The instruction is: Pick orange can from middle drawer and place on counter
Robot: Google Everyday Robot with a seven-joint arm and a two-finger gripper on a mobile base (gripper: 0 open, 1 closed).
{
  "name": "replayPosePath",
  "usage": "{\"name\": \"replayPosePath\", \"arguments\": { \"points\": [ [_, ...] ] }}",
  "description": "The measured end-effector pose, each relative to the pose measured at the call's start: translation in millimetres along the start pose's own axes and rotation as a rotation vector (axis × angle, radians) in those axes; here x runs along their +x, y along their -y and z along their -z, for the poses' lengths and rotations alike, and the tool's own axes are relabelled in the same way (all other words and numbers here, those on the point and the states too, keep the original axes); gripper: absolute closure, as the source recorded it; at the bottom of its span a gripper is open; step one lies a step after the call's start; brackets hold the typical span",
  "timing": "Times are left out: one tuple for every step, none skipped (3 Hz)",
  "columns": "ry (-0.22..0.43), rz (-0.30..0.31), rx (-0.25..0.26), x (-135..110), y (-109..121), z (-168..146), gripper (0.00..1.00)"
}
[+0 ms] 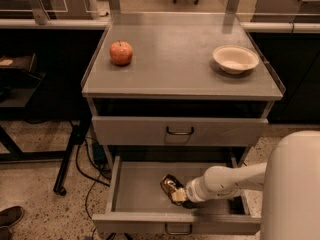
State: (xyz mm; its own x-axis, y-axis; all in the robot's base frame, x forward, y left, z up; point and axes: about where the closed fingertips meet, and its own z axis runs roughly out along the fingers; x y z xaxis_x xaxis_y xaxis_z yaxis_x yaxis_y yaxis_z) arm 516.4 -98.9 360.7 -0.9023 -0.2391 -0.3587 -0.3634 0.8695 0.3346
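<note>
The orange can [168, 184] lies tilted on the floor of the open middle drawer [137, 191], right of centre near the front. My gripper [178, 194] reaches in from the right on a white arm [225, 181] and is against the can's front right side. The counter [175, 64] is above, with a closed drawer front [150, 130] between it and the open drawer.
A red apple [121, 52] sits on the counter's left and a cream bowl [235, 59] on its right. My white body [295, 189] fills the lower right. Cables and a black table leg [67, 161] lie left of the cabinet. A shoe [10, 216] is at the bottom left.
</note>
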Motion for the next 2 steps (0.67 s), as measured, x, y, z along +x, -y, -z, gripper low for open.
{"name": "replayPosePath", "arguments": {
  "points": [
    [0.0, 0.0, 0.0, 0.0, 0.0, 0.0, 0.89],
    [0.0, 0.0, 0.0, 0.0, 0.0, 0.0, 1.0]
  ]
}}
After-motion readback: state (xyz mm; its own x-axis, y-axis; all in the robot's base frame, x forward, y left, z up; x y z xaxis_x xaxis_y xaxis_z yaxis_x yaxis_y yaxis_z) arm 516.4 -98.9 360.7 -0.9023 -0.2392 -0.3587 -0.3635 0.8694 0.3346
